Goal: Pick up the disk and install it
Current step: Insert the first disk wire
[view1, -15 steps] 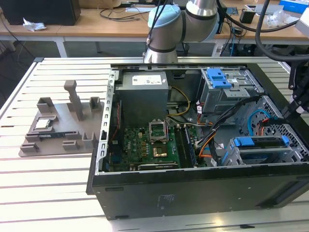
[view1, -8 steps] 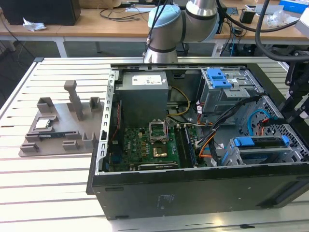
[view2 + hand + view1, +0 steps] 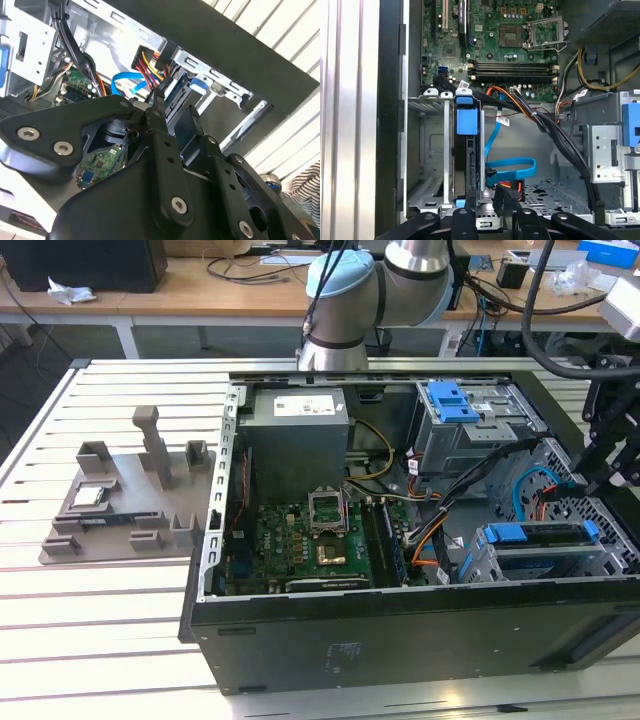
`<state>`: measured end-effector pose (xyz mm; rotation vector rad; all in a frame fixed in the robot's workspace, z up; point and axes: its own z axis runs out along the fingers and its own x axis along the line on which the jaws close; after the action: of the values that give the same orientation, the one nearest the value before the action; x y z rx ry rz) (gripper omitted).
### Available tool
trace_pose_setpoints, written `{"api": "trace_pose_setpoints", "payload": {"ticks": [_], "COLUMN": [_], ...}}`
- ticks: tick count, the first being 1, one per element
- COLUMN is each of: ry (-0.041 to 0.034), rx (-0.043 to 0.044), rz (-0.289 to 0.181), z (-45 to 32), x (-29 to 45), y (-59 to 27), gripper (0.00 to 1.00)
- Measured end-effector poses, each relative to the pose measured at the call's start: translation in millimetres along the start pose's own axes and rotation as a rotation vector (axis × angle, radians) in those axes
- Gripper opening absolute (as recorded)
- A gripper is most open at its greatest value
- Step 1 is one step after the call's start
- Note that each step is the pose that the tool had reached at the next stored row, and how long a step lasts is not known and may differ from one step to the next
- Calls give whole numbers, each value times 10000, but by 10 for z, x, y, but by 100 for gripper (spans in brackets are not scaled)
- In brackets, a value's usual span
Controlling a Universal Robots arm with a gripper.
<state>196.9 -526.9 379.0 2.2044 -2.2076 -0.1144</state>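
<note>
The disk [image 3: 540,545] sits in the lower drive cage at the front of the open computer case, its blue rail along the top. In the first wrist view the disk [image 3: 467,155] stands on edge in the cage with its blue tab [image 3: 466,121] facing the motherboard. My gripper [image 3: 605,465] hangs over the case's edge on the exterior view's right, just above and beyond the cage. The gripper [image 3: 493,220] is open, its fingers apart with nothing between them. In the second wrist view the gripper [image 3: 175,112] points at the disk [image 3: 181,86] in the cage.
A grey power-supply box [image 3: 298,440] and the green motherboard [image 3: 300,545] fill the case's left part. A second drive cage [image 3: 465,415] with a blue latch stands behind. Blue and orange cables [image 3: 512,167] loop beside the disk. A grey fixture [image 3: 125,505] with a small chip lies outside, on the exterior view's left.
</note>
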Motion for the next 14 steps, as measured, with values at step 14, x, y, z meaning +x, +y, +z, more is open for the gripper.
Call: {"api": "trace_pose_setpoints", "payload": {"ticks": [14], "ry": [8], "rx": [-13], "rz": [1], "z": [171], "x": [-76], "y": [-59], "gripper": [36]}}
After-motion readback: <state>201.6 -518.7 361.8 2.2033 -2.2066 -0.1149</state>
